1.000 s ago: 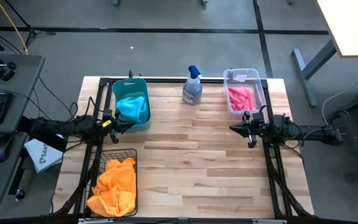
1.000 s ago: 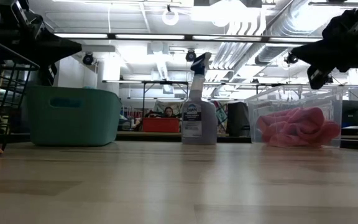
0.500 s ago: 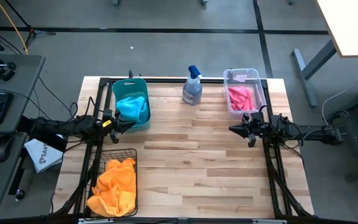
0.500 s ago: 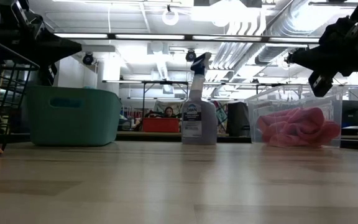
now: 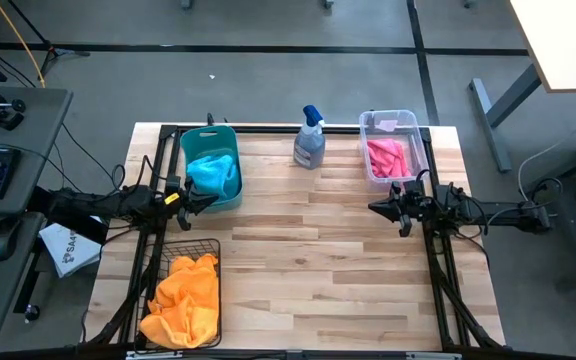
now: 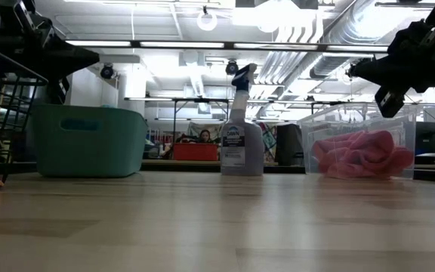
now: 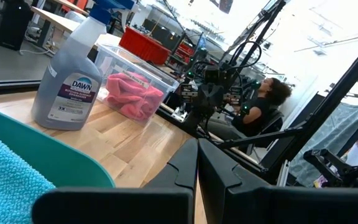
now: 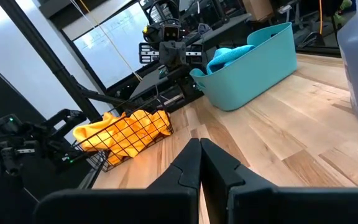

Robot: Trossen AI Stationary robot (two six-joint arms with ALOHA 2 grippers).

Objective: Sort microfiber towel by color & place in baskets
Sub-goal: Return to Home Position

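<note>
A blue towel [image 5: 215,173] lies in the teal tub [image 5: 196,146] at the table's far left. Pink towels [image 5: 387,157] fill the clear bin [image 5: 413,146] at the far right. An orange-yellow towel [image 5: 184,301] sits in the black wire basket [image 5: 211,245] at the near left. My left gripper [image 5: 211,200] hovers shut just near the teal tub, holding nothing. My right gripper [image 5: 375,207] hovers shut just near the clear bin, also holding nothing. In the wrist views both pairs of fingers meet: the left gripper [image 7: 197,155], the right gripper [image 8: 200,149].
A spray bottle with a blue trigger [image 5: 310,138] stands at the far edge between tub and bin. The wooden tabletop [image 5: 308,250] stretches between the two arms. Black frame rails [image 5: 438,270] run along both sides. A person sits in the room beyond [image 7: 267,102].
My right gripper has dropped slightly in the low view; the left arm and the towels have kept still.
</note>
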